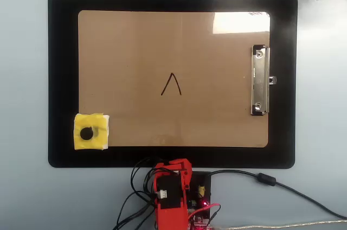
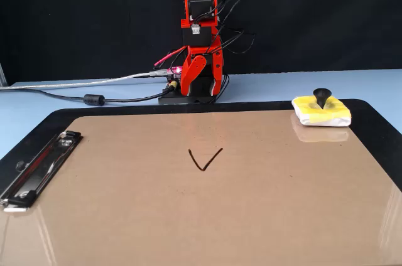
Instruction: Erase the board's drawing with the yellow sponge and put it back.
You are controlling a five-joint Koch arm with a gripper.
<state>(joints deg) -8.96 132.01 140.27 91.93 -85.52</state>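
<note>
drawing (image 1: 171, 84) on board (image 1: 135, 51), yellow sponge (image 1: 91, 132) at corner

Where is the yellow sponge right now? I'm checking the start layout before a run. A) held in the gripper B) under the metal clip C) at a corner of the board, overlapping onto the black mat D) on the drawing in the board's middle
C: in the overhead view the yellow sponge sits on the lower-left corner of the board, partly over the black mat, away from the drawing.
</note>
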